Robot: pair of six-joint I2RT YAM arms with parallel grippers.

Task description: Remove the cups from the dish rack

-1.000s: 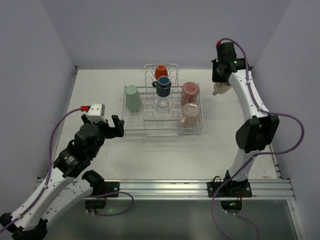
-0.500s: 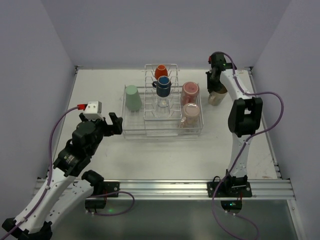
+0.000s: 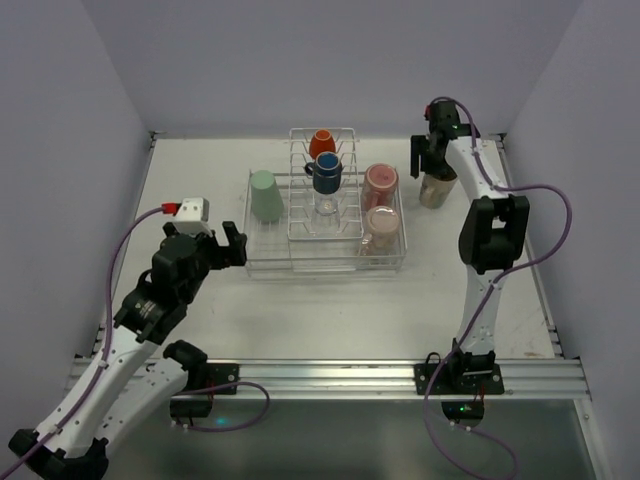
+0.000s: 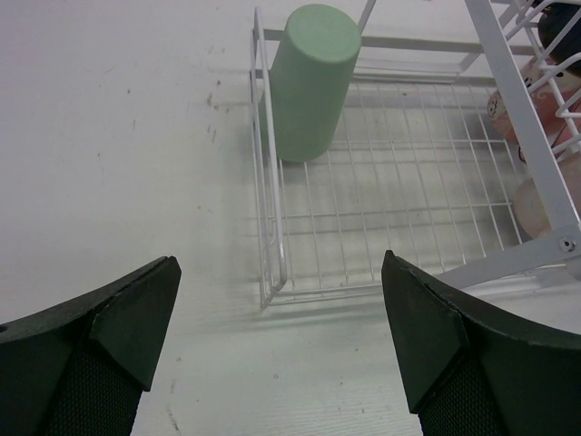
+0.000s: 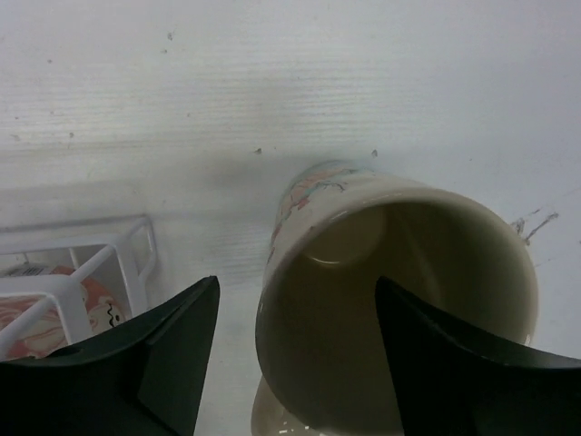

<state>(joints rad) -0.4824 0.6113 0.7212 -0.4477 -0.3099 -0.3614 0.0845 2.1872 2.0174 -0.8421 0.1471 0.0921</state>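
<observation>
At the middle of the table: the dish rack (image 3: 300, 262) of thin white wire stands, with a taller tine section in its centre.
Left compartment: a mint-green tumbler (image 3: 266, 195) stands mouth down near the far wall; the wire floor in front of it is bare (image 4: 313, 82).
Tine section: an orange-red mug (image 3: 322, 143) at the far end, a dark-blue mug (image 3: 326, 176) just in front of it, and a small clear glass (image 3: 326, 207) nearer again.
Right compartment: two pink tumblers, one at the far side (image 3: 381, 182) and one close before it (image 3: 379, 226).
Cream mug (image 3: 435, 189): outside the rack, upright on the table just right of its far right corner, mouth up (image 5: 363, 227).
Right gripper (image 3: 432, 160): directly above the cream mug, jaws spread wide, one finger on each side of the rim; a gap shows between the left finger (image 5: 172, 354) and the mug wall, so the mug is released (image 5: 298, 283).
Left gripper (image 3: 230, 248): over the bare table by the rack's near left corner, jaws wide apart and holding nothing (image 4: 280, 272).
</observation>
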